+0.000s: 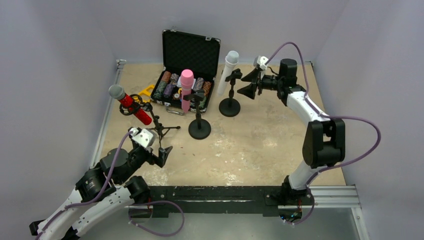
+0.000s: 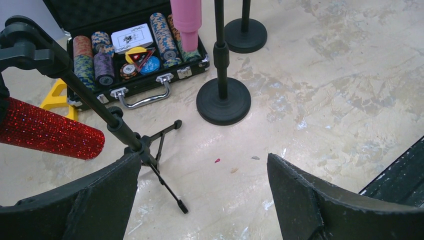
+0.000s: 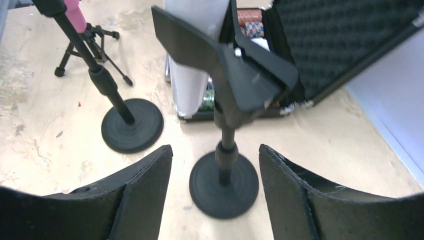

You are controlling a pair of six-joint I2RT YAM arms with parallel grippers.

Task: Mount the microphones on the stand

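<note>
1. In the top view each of the three microphones sits on a stand. The red microphone (image 1: 131, 103) is at centre left, tilted in the holder of the tripod stand (image 1: 160, 129). The pink microphone (image 1: 186, 89) is in the middle on a round-base stand (image 1: 199, 129). The white microphone (image 1: 227, 72) is at upper centre on the second round-base stand (image 1: 229, 106).
2. The right gripper (image 1: 242, 85) is just right of the white microphone. Its jaws are apart and hold nothing, so I judge that the stand alone carries this microphone.
3. The right wrist view is blurred, so I cannot say surely that the white microphone is pushed fully into its clip (image 3: 240, 70).
4. The left gripper (image 2: 202, 160) hangs at lower left, jaws wide apart and empty, beside the tripod legs. There it is out of the way, I think.
5. The wide round bases probably keep the poles upright under the tilted load.
6. The open case (image 1: 190, 52) with chips (image 1: 167, 85) lies behind the stands and is no part of the job.
</note>
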